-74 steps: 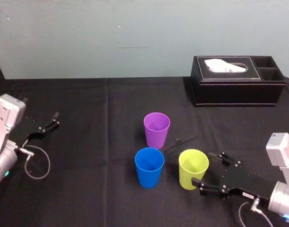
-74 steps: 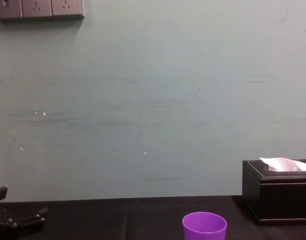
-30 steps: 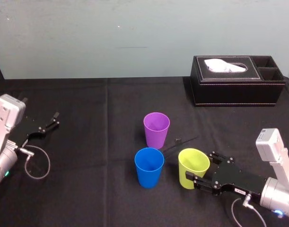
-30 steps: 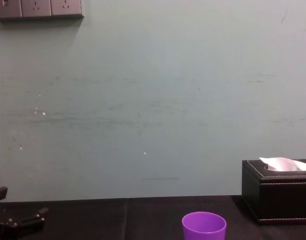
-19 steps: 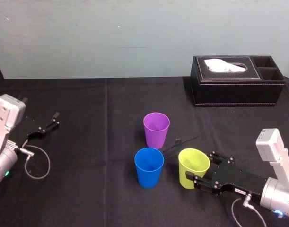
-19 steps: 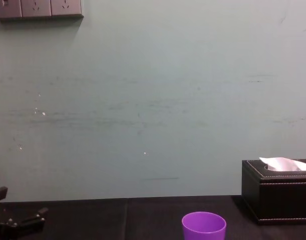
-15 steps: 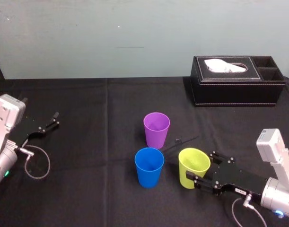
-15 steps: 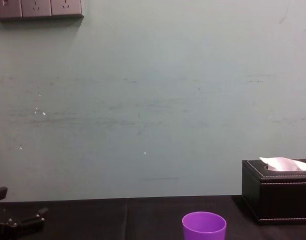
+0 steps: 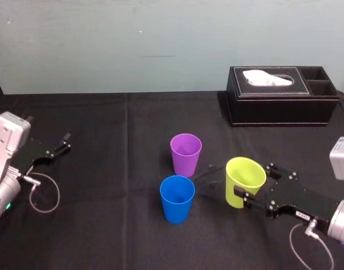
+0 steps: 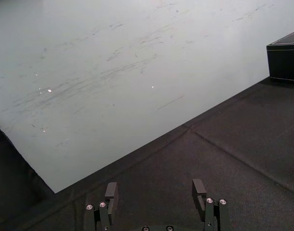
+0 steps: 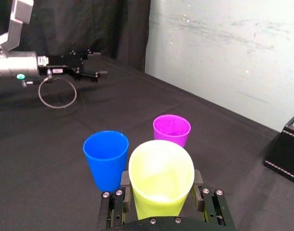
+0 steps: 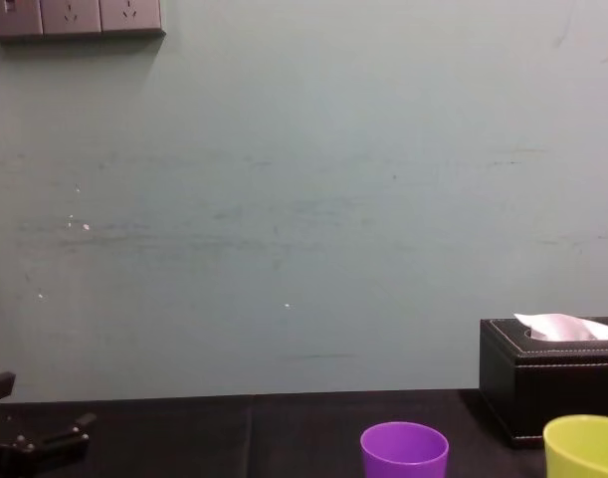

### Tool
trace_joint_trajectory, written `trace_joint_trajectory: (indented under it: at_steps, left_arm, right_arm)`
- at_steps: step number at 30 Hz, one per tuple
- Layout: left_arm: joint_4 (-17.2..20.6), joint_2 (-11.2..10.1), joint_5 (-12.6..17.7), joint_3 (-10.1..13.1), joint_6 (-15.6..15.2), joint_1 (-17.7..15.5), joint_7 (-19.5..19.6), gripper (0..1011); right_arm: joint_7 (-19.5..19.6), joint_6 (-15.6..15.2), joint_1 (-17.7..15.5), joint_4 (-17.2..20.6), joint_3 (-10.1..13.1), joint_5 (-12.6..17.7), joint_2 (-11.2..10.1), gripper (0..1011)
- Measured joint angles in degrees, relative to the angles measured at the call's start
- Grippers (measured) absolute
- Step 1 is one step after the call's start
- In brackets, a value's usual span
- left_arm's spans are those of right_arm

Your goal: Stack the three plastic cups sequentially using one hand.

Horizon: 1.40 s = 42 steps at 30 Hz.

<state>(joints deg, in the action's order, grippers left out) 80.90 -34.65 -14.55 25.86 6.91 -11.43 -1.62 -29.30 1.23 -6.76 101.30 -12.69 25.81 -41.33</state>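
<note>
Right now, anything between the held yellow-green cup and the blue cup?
Nothing visible. The right gripper holds the yellow-green cup beside the blue cup, bare cloth between; the purple cup stands farther back. Left gripper parked far left.

Left gripper [image 10: 155,186] jaws apart over black tablecloth [image 10: 233,144]; pale wall [image 10: 113,72] behind; black box [image 10: 285,60] corner at cloth's far edge

Both arms end in boxy grey-silver wrists [image 9: 7,134]; the left gripper [image 9: 56,147] and right gripper [image 9: 251,181] are black, with flat fingers [image 10: 110,190] and silver screw heads [image 11: 104,194]; a thin grey cable [image 9: 45,194] loops from each wrist; a small white label [image 9: 298,214] marks the right one.
</note>
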Motion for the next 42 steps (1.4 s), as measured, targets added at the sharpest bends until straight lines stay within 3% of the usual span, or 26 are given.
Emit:
trace_joint_trajectory:
  at_steps: [9,16,33,42]
  left_arm:
    - [0.0,0.0,0.0,0.0,0.0,0.0,0.0,1011]
    - [0.0,0.0,0.0,0.0,0.0,0.0,0.0,1011]
    - [0.0,0.0,0.0,0.0,0.0,0.0,0.0,1011]
    - [0.0,0.0,0.0,0.0,0.0,0.0,0.0,1011]
  right_arm:
    - [1.74,-4.85,1.5,3.38,0.72,0.81,0.09,734]
    - [3.04,-7.75,5.1,3.72,-0.89,0.03,1.56,734]
    - [3.86,-14.45,18.13,-1.54,-8.04,-2.53,7.35,734]
    - [3.61,-15.61,22.09,-4.67,-10.16,-2.74,9.4,734]
